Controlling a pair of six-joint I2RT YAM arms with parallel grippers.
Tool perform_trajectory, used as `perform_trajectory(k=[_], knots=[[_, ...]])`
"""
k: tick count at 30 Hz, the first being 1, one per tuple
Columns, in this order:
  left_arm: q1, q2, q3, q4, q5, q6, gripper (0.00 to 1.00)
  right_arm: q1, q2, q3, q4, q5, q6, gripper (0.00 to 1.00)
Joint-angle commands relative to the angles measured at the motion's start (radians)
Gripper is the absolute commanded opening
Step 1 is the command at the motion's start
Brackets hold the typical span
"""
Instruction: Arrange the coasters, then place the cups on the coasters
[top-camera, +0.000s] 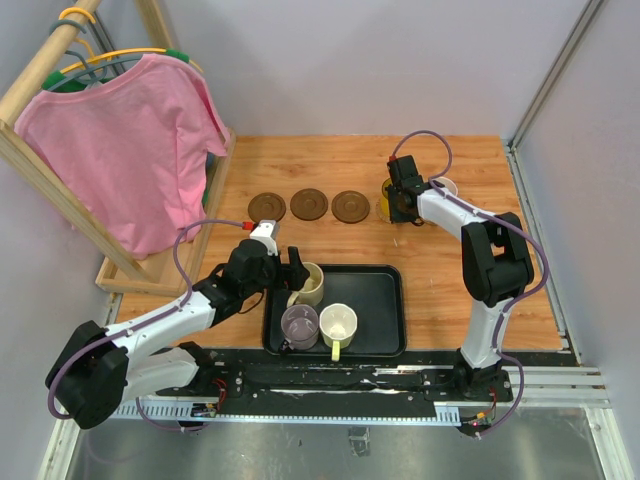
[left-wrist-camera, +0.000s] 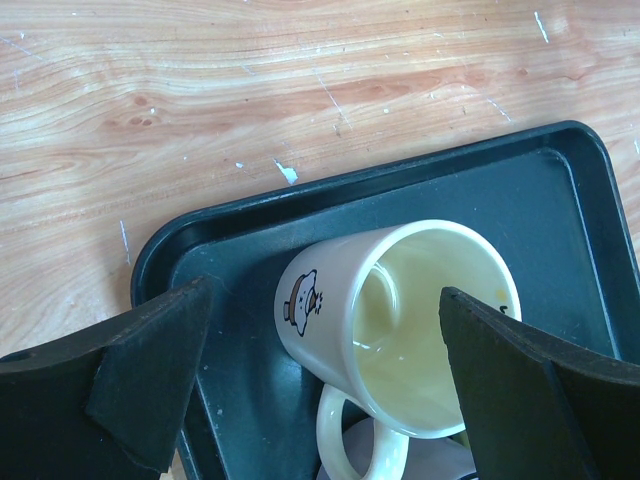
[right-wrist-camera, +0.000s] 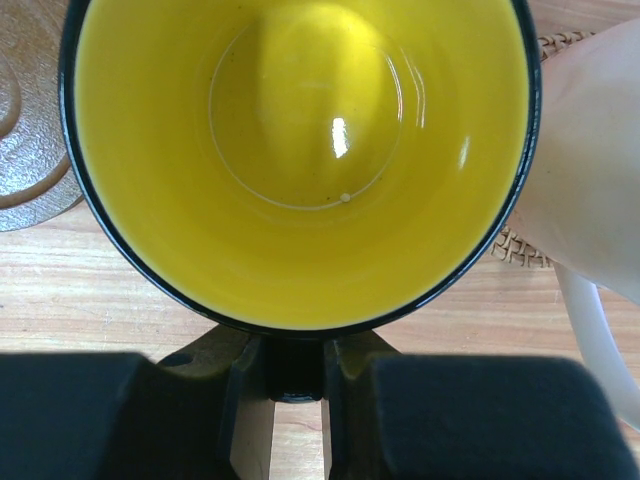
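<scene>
Black tray (top-camera: 385, 300) is sitting at the near middle of the bench (top-camera: 440, 290), carrying three mugs, all showing empty.
- Cream mug (left-wrist-camera: 400, 330) is standing in the tray's far-left corner. It is showing a small cartoon print on its side, and its handle is pointing toward the tray's near edge.
- Grey-lilac mug (top-camera: 299, 325) is sitting at the tray's near-left.
- White mug with yellowish handle (top-camera: 338, 322) is sitting just right of it, its handle reaching toward the tray's near rim.

Left claw (left-wrist-camera: 325, 300) is hovering released over the tray's far-left corner, jaws standing wide on either side of the cream mug. A gap is showing at the left pad. The right pad is lying close to the rim; cannot tell whether it is touching.

Right claw (right-wrist-camera: 293, 400) is reaching beyond the tray's far-right corner, clenching the amber-yellow mug (right-wrist-camera: 300, 150) by its dark handle. The mug's interior is glossy yellow, showing nothing inside. Cannot tell whether its base is resting on anything.

Three dark brown coasters (top-camera: 309, 204) are lying in a row beyond the tray's far edge, carrying nothing. The amber-yellow mug is sitting just right of that row.

Further right from the tray, a pale pink cup (right-wrist-camera: 600, 170) is standing on a tan woven coaster (right-wrist-camera: 520, 250), whose edge is peeking out beneath it.
</scene>
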Motion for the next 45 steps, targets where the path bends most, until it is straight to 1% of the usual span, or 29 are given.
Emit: perform_trajectory(k=[1,4,5,8,11,14,18,25,45], knots=[[0.005,0.001,0.000,0.033,-0.005,-0.002,1.00,-0.025,-0.010,-0.007,0.027,0.038,0.025,0.06],[0.004,0.002,-0.003,0.035,-0.003,-0.004,1.00,-0.026,-0.026,-0.018,0.020,0.047,0.031,0.10],[0.005,0.004,-0.003,0.037,-0.002,-0.006,1.00,-0.026,-0.031,-0.023,0.022,0.049,0.032,0.15],[0.005,0.006,-0.003,0.039,0.004,-0.007,1.00,-0.025,-0.036,-0.030,0.017,0.052,0.030,0.35],[0.005,0.003,-0.004,0.036,0.002,-0.007,1.00,-0.026,-0.041,-0.037,0.010,0.052,0.031,0.50],[0.004,-0.003,-0.004,0.032,0.000,-0.009,1.00,-0.024,-0.053,-0.051,0.011,0.050,0.034,0.59],[0.005,-0.008,-0.007,0.028,-0.003,-0.010,1.00,-0.022,-0.072,-0.073,0.015,0.040,0.036,0.61],[0.005,-0.010,-0.010,0.031,-0.003,-0.015,1.00,-0.001,-0.104,-0.101,0.029,0.025,0.030,0.61],[0.005,-0.022,-0.022,0.034,-0.011,-0.024,1.00,0.021,-0.095,-0.050,0.060,-0.003,-0.030,0.60]])
